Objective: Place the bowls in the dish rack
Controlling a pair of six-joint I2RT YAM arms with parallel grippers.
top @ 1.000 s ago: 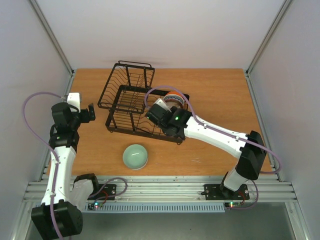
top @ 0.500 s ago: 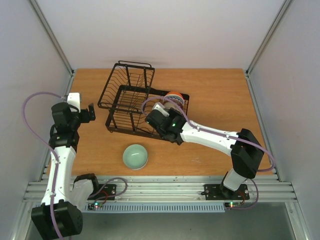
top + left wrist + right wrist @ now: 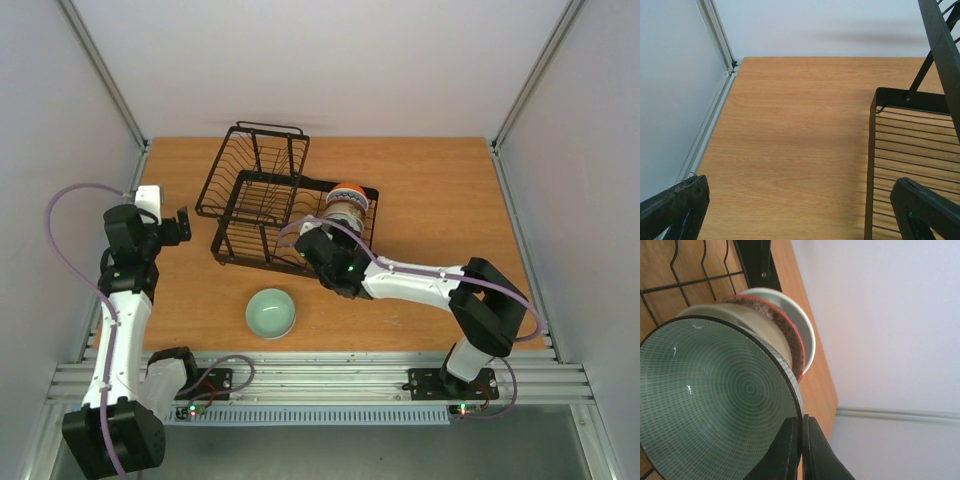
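Since a second ago my right arm has pulled back toward the lower centre of the top view. That uncovers the racked bowls (image 3: 347,200) at the right end of the dish rack (image 3: 250,215). I read this as placement nearly finished, release due.

Right gripper (image 3: 801,424): fingers almost together, pinching the dark rim of the patterned bowl (image 3: 715,400). It leans on a cream bowl (image 3: 747,322), with an orange-rimmed bowl (image 3: 790,340) behind.

Left gripper (image 3: 800,209): fingers wide apart, holding nothing, over the table (image 3: 790,125) by the rack's corner.

The celadon bowl (image 3: 270,312) sits unloaded, lower centre, well apart from the rack.
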